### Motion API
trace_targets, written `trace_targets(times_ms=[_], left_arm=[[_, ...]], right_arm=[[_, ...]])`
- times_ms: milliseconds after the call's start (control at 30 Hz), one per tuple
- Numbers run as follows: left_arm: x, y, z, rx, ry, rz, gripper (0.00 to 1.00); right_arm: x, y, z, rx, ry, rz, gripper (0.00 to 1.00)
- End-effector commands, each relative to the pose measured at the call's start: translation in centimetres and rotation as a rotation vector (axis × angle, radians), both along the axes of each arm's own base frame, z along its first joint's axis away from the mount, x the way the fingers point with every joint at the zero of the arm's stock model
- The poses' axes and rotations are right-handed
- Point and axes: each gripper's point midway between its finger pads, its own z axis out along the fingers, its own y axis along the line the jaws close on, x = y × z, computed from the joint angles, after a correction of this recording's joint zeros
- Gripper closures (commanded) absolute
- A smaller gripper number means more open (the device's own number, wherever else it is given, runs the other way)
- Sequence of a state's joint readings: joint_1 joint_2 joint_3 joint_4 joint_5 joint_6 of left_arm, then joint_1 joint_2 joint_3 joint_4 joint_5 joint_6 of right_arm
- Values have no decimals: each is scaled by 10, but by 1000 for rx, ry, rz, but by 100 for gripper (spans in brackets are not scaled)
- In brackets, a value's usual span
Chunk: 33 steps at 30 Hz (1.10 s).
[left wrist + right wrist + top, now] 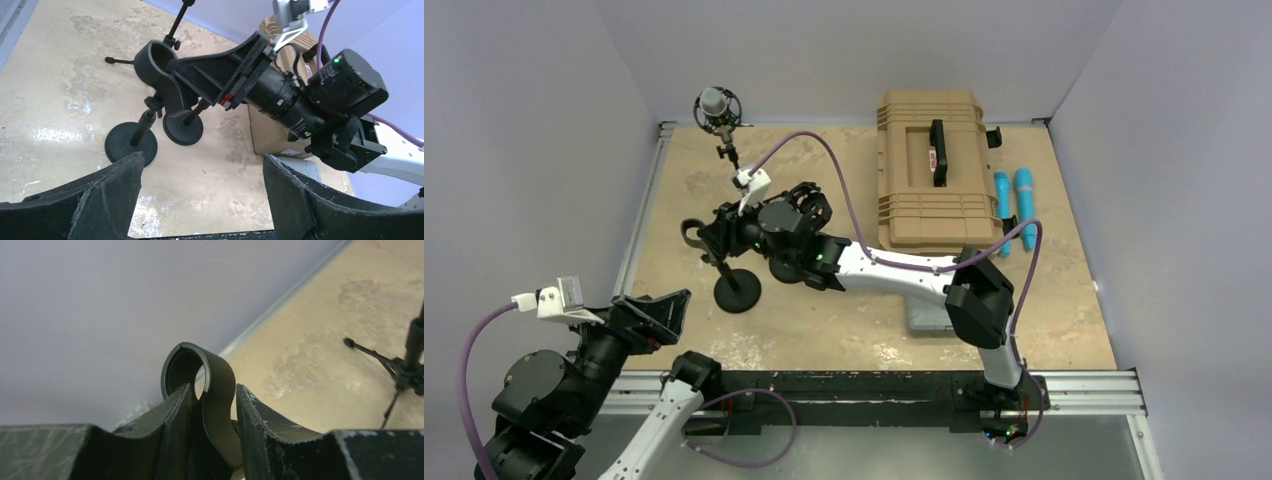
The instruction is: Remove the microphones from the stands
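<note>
A grey microphone [715, 102] sits in a black shock mount on a small tripod stand [728, 152] at the far left; the microphone itself is out of both wrist views. Only the tripod's legs and lower pole show in the right wrist view [400, 371] and in the left wrist view [119, 61]. My right gripper [712, 236] is shut on the black, empty-looking clip [200, 365] of a round-base stand [738, 290], nearer than the tripod. My left gripper [202, 162] is open and empty, near the table's front left [662, 308].
A second round black base [183, 129] stands beside the first [131, 145]. A tan hard case [932, 170] lies at the back centre. Two blue microphones [1024, 196] lie to its right. A grey pad [924, 315] lies under the right arm.
</note>
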State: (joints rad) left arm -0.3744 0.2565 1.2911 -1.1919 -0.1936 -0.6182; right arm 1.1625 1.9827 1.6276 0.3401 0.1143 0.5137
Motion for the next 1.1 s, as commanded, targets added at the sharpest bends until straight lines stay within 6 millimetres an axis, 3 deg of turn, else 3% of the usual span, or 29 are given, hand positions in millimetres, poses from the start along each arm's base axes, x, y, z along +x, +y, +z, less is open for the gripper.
trace_targets(times_ms=[0, 167, 300, 600, 833, 967, 1067], left_arm=[[3, -2, 4, -15, -13, -4, 14], [4, -4, 3, -16, -9, -8, 14], [2, -2, 3, -12, -8, -7, 14], [8, -6, -1, -1, 13, -11, 14], [22, -16, -7, 19, 60, -40, 13], [31, -23, -9, 13, 86, -56, 13], [34, -20, -9, -7, 87, -26, 13]], right_arm=[[-4, -31, -143, -479, 59, -53, 65], [-8, -26, -144, -481, 51, -30, 63], [-9, -25, -123, -461, 30, -21, 60], [-25, -37, 2, -239, -72, 28, 30], [-26, -86, 77, -143, -150, -67, 13], [-31, -114, 84, -119, -211, -92, 1], [-41, -113, 70, -118, -221, -50, 1]])
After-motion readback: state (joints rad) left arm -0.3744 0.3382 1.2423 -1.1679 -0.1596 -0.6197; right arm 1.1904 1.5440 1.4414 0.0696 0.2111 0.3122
